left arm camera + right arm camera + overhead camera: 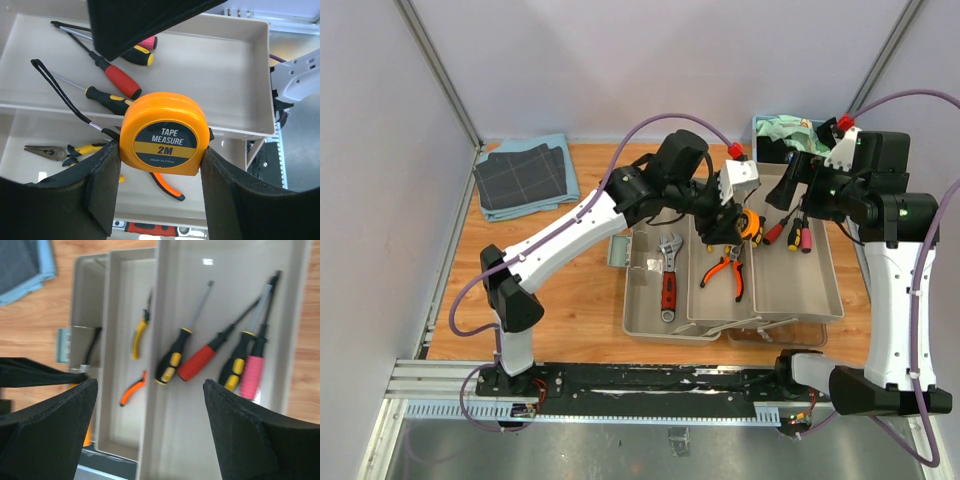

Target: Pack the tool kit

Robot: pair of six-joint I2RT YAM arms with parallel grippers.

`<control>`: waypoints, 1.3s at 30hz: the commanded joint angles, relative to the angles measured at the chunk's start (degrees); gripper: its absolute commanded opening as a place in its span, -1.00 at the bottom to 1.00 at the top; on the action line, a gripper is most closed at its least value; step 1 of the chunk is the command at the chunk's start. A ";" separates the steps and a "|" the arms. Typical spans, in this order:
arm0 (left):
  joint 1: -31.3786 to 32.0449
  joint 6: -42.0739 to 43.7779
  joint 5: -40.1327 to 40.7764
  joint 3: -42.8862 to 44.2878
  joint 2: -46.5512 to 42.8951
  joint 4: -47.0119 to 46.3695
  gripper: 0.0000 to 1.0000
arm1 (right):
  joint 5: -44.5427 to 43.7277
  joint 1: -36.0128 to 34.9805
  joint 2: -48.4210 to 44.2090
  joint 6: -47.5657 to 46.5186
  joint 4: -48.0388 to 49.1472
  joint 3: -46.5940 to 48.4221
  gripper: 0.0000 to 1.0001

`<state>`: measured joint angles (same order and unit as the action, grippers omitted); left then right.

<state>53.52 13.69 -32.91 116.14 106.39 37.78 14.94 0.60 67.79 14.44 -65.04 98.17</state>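
your left gripper (159, 151) is clamped on the orange tape measure (165, 132), one finger (102, 185) on each side of the case, label facing the wrist cam. it hangs in the air over the open toolbox (645, 328), about above the wall between the screwdriver tray (817, 285) and the lower compartment with the pliers (725, 270). its black strap (60, 95) trails off to the side.

your right gripper (150, 385) is spread wide with nothing between the fingers (250, 435), hovering over that same tray. the screwdrivers (200, 360) lie side by side in there: a red handle, a pink one and a couple of black-and-yellow ones.

the red-handled wrench (669, 275) sits in the left compartment of the box. the right wrist view is a bit blurry, so i can't tell finer details there.
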 commanded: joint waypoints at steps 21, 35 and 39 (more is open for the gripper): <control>0.97 5.22 10.39 -1.00 0.26 -6.12 -1.00 | 12.51 -7.47 0.54 9.69 1.29 -2.69 0.50; 0.96 3.60 8.99 -1.79 -1.35 -5.72 -0.99 | 10.72 -9.19 2.99 8.23 5.11 -4.55 0.15; 0.97 3.18 8.46 -1.71 -1.53 -5.62 -0.99 | 11.52 -9.18 3.56 7.98 5.98 -5.19 -0.09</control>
<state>54.11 17.56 -23.07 114.41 107.11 33.82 26.55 -7.77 70.96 23.38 -61.06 93.86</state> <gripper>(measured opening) 0.604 0.512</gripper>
